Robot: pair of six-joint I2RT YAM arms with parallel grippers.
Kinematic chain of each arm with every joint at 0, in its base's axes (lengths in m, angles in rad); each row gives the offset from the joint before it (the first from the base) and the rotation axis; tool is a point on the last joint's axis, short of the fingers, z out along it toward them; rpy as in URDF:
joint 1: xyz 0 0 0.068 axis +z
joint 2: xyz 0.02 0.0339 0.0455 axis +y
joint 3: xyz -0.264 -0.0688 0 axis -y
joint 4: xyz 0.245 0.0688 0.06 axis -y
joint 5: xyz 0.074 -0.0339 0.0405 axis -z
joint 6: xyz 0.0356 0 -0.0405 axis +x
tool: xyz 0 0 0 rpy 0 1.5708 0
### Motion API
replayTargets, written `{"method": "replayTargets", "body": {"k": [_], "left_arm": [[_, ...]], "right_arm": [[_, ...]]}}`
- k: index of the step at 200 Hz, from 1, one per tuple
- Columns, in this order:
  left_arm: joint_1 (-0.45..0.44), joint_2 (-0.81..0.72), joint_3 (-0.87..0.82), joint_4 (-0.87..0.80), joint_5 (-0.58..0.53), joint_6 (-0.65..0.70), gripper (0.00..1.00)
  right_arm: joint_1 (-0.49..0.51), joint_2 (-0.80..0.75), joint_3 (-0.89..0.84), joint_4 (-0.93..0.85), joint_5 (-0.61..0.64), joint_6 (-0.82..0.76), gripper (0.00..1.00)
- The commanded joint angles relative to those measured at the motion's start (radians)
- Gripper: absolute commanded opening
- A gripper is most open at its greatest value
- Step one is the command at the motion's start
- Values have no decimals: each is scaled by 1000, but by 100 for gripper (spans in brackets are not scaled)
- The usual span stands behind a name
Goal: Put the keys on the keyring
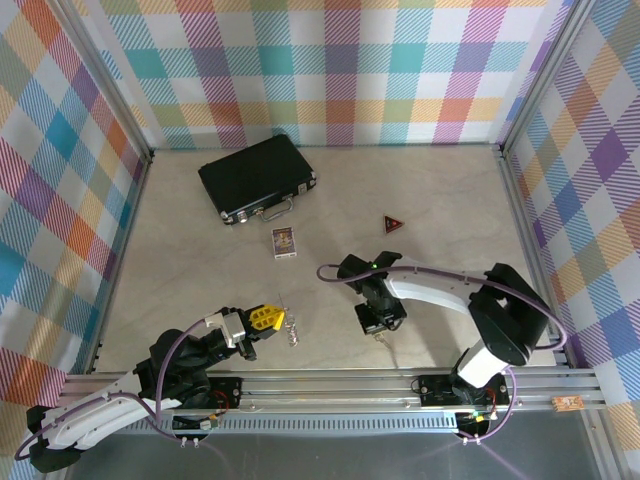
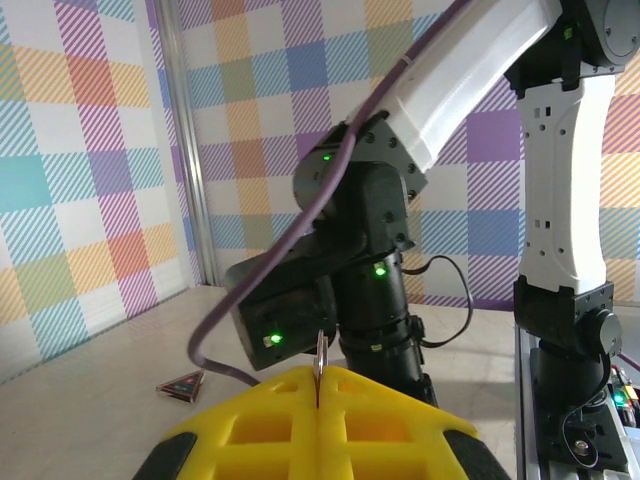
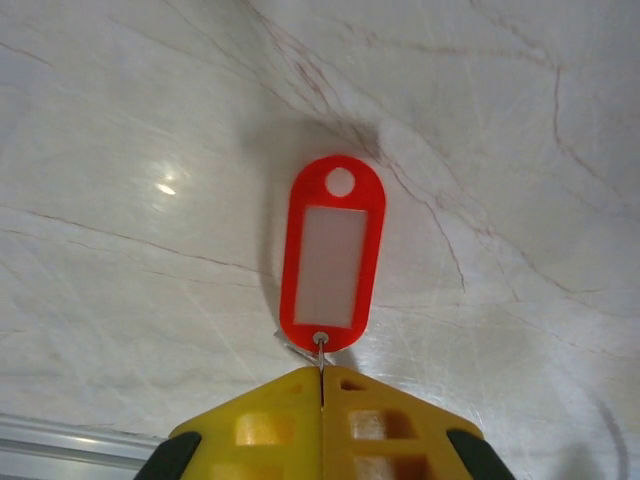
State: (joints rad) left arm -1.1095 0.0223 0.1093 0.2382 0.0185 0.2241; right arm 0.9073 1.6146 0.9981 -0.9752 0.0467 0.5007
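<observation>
- Top external view: the yellow-fingered left hand [image 1: 272,319] is held high over the pale marble-patterned surface [image 1: 200,260], near the front edge. The keyring [image 1: 291,326], a thin silvery metal loop with a row of small metal pieces, is at its fingertips and touching them.
- Same view: the right hand [image 1: 378,326] points downward, apart from the keyring and to its right. The key [image 1: 381,338], small silvery metal with a bright red plastic tag, shows as a speck just below the fingers, too small to read here.
- Farther back on the surface, well apart from both hands: a black rectangular case with a metal handle [image 1: 258,178], a small printed card [image 1: 284,241] and a dark red triangular piece [image 1: 393,224].
- Left wrist view: the left hand [image 2: 320,378] has its fingers pressed together, with a thin silvery sliver [image 2: 320,352] pinched between them. Judged to be the keyring's wire.
- Right wrist view: the right hand [image 3: 321,382] has its fingers together, clamped on the thin metal link at the near end of the key's red tag [image 3: 332,255]. The tag hangs close over the surface; contact cannot be told. The key blade is hidden.
- Progress, as a judgement: each hand grips one part, but key and keyring are not joined. Left to do: bring them together and thread the link onto the loop.
</observation>
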Motion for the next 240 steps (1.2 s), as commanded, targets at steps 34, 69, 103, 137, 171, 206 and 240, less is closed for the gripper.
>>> {"method": "replayTargets", "body": {"k": [34,69,103,137,171,206,240], "left_arm": [[-5,-21,57,5,11,-8,0],[-4,-22,72,-18,1,-8,0],[-4,-21,89,-42,6,-6,0],[-4,-20,81,-27,9,-9,0],[-4,-22,77,-21,10,-14,0],[-4,-20,78,-22,17,-15,0],[-4,-20,71,-14,15,-18,0]], "right_arm": [[-45,132,210,-281,-48,-136,0],[-90,223,280,-392,-94,-207,0],[-129,321,328,-435,-119,-275,0],[-174,384,375,-461,-112,-315,0],[-212,416,369,-435,-105,-330,0],[-216,473,389,-402,-110,-353,1],[-220,487,390,-392,-103,-366,3]]}}
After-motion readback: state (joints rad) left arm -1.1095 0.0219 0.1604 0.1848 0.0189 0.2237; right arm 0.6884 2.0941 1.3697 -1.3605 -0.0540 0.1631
